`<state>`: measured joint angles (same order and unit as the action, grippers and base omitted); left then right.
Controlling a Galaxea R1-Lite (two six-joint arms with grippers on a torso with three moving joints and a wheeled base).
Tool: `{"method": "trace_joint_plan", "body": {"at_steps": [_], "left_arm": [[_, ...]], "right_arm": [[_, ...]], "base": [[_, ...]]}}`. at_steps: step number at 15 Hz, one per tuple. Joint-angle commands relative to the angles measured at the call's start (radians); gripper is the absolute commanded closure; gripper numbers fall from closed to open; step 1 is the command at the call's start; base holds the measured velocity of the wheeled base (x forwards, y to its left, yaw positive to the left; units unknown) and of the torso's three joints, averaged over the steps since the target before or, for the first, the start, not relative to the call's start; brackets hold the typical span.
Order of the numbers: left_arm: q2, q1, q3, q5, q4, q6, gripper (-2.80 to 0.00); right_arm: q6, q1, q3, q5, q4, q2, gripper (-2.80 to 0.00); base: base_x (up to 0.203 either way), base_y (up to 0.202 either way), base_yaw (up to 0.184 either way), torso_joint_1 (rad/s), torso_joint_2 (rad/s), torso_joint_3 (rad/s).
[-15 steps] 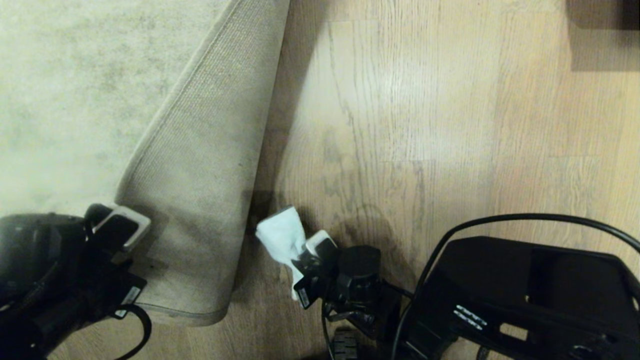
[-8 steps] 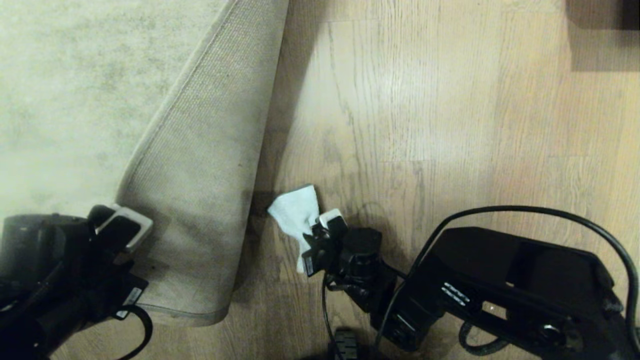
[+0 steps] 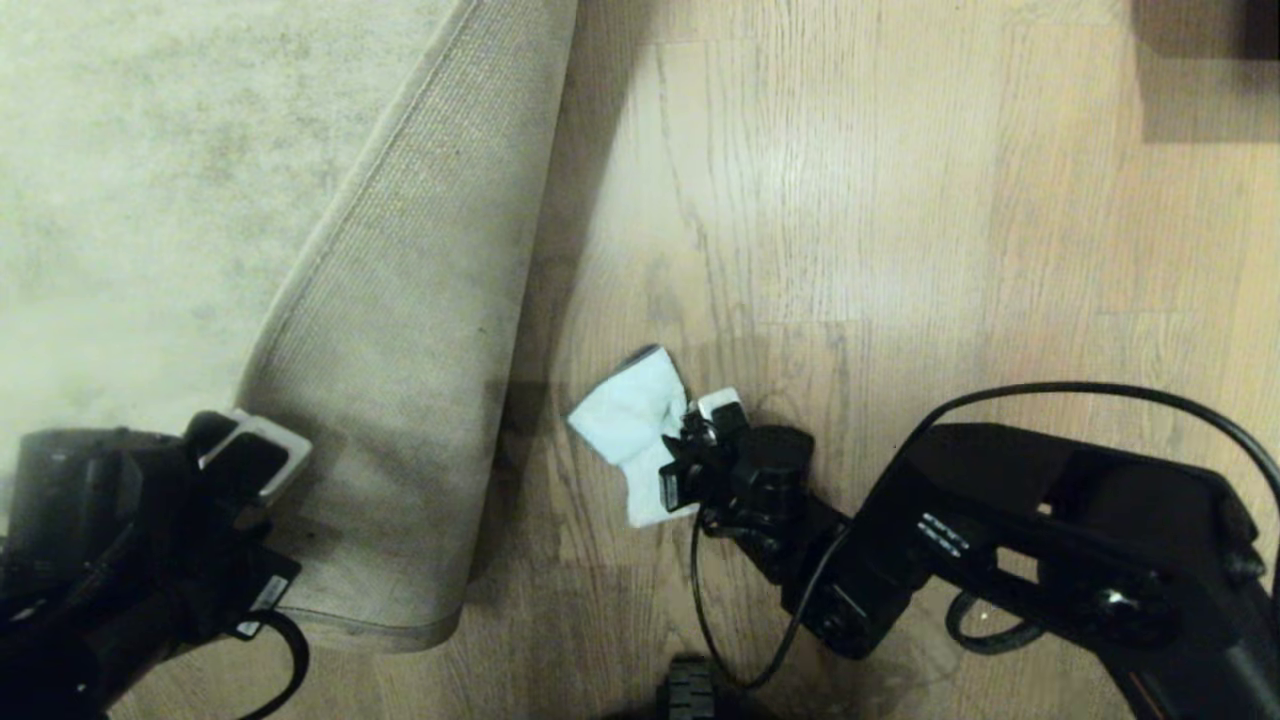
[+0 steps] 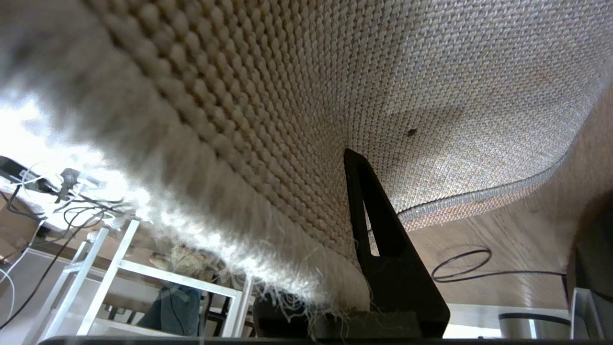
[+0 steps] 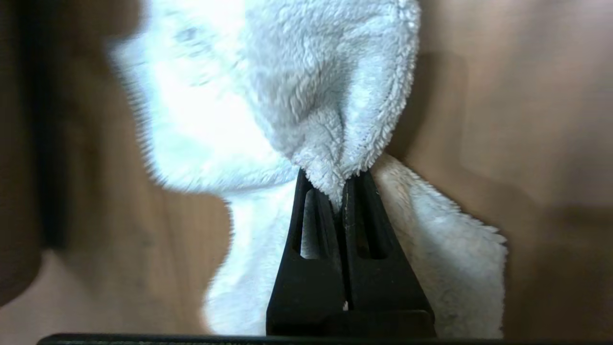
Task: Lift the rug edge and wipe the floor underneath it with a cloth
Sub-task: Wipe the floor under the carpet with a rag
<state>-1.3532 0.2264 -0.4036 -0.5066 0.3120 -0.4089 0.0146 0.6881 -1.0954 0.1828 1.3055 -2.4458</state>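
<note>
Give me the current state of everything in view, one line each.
rug edge: lifted and folded back, woven underside up.
left gripper: shut on the rug edge, holding it up.
cloth: bunched, pressed on the floor beside the rug fold, apart from it.
right gripper: fingers shut on the cloth.
floor: bare wood, exposed beside the fold.

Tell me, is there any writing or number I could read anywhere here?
None is readable.
White sticker on the left arm: too blurred to read.
White markings on the black right arm: too small to read.
Mottled beige rug, mint-blue cloth, wood-grain floor: no text.
</note>
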Motion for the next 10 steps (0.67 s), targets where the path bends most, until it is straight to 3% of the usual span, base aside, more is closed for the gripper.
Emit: {"method": "trace_joint_plan", "body": {"at_steps": [1,6,8,10], "left_arm": [[-0.001,0.001,0.0,-0.004,0.002,-0.002,0.0],[0.0,0.001,0.0,-0.004,0.004,-0.002,0.0],[0.002,0.001,0.0,-0.004,0.004,-0.002,0.0],[0.002,0.001,0.0,-0.004,0.004,-0.002,0.0]], "right_arm": [[0.003,-0.052,0.017,0.001,0.004,0.045,0.0],[0.037,-0.169,0.09,-0.006,0.005,0.121,0.0],[0.038,-0.164,0.119,-0.008,0.002,0.139,0.0],[0.036,-0.108,0.148,-0.009,-0.005,0.15,0.0]], "base": [[0.0,0.0,0.0,0.0,0.0,0.0],[0.0,0.0,0.0,0.0,0.0,0.0],[0.0,0.0,0.0,0.0,0.0,0.0],[0.0,0.0,0.0,0.0,0.0,0.0]]}}
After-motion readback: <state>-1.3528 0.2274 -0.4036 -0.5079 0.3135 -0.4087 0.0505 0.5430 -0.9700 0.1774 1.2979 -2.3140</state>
